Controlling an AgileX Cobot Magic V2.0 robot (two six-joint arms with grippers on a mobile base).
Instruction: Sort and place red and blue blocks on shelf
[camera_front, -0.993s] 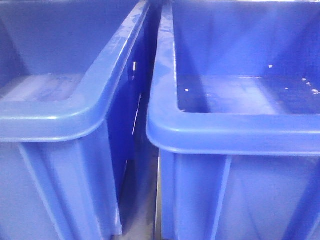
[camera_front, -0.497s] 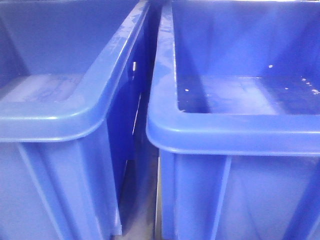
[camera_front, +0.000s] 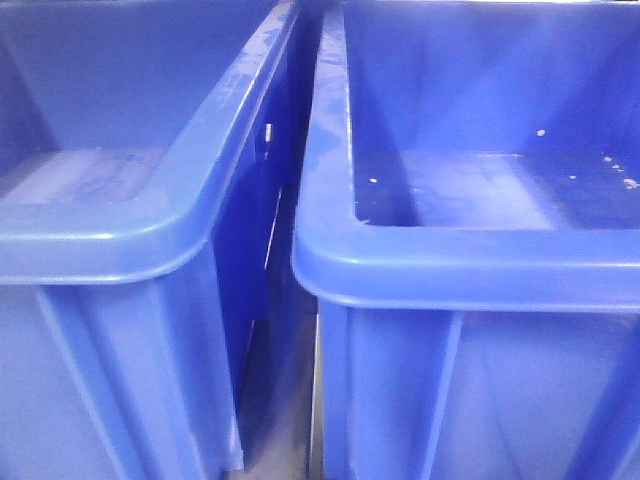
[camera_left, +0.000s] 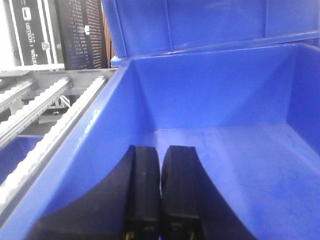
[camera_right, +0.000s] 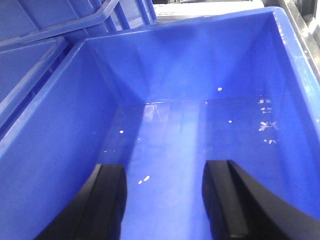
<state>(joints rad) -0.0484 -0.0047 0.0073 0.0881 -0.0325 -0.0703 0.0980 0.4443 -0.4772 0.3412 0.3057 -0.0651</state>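
Wrist views show the left gripper (camera_left: 161, 192) pinched empty and the right gripper (camera_right: 165, 200) spread wide over bare blue bins (camera_front: 450, 260); no blocks visible, sorting apparently pending.

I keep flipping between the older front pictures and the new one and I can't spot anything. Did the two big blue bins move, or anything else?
Nothing visibly changed. In the front view the left blue bin and the right blue bin sit side by side in the same spots, with the same narrow gap between them and the same pale specks inside the right one. No blocks or arms show there.
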